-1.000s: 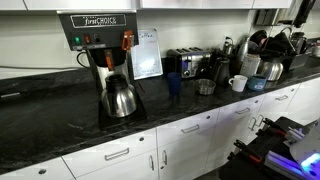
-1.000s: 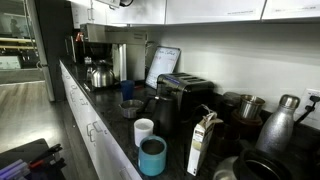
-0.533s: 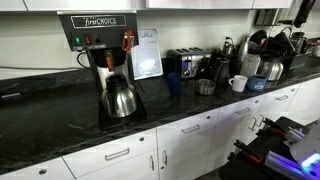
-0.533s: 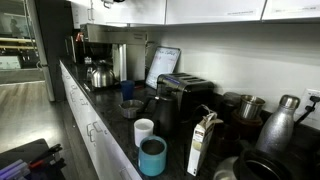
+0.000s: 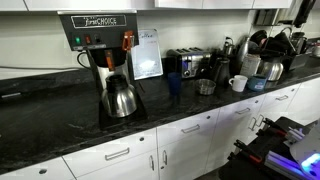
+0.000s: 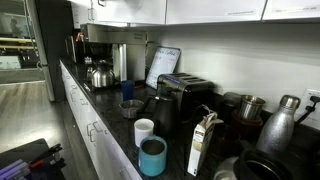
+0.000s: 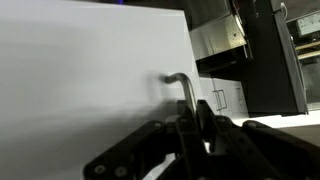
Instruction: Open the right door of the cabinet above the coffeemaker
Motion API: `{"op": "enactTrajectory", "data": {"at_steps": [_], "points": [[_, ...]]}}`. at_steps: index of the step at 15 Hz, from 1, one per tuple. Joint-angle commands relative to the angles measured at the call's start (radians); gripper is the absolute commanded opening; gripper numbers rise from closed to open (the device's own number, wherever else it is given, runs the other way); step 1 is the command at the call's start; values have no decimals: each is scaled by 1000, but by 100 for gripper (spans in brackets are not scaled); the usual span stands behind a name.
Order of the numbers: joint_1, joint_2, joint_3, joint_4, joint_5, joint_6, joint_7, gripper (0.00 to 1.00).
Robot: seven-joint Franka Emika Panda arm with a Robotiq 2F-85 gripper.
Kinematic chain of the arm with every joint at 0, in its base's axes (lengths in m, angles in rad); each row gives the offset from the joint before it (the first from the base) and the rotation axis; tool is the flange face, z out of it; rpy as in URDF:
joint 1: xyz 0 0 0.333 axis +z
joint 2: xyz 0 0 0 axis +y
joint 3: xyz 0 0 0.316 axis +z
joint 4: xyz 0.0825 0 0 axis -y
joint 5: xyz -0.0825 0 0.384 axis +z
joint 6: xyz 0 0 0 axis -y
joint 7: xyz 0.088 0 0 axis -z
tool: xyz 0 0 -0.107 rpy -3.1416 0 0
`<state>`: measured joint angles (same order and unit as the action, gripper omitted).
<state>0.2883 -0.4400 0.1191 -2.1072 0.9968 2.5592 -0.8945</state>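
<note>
Our fingers (image 7: pixel 210 125) appear clamped on the slim silver bar handle (image 7: pixel 181 82) of the white flat-fronted cabinet door (image 7: pixel 90 80), a grip for pulling it open. The cabinet (image 5: pixel 100 3) hangs above the black-and-steel coffeemaker (image 5: pixel 105 60) at the black bench's (image 5: pixel 40 130) back edge.

"First Choice" in white script on the coffeemaker (image 5: pixel 104 62) top panel

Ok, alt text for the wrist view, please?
A black gripper straddles the silver bar handle of a flat white cabinet door that fills most of the frame; whether it grips is unclear. White upper cabinets show right of centre.
</note>
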Motion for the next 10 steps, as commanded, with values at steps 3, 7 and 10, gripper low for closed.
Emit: {"op": "enactTrajectory", "data": {"at_steps": [3,7,10], "points": [[-70,-123,14,-82,-172,54,235,4],[-64,-192,2,-127,-326,44,392,4],[-65,-235,-4,-144,-457,18,526,4]]}}
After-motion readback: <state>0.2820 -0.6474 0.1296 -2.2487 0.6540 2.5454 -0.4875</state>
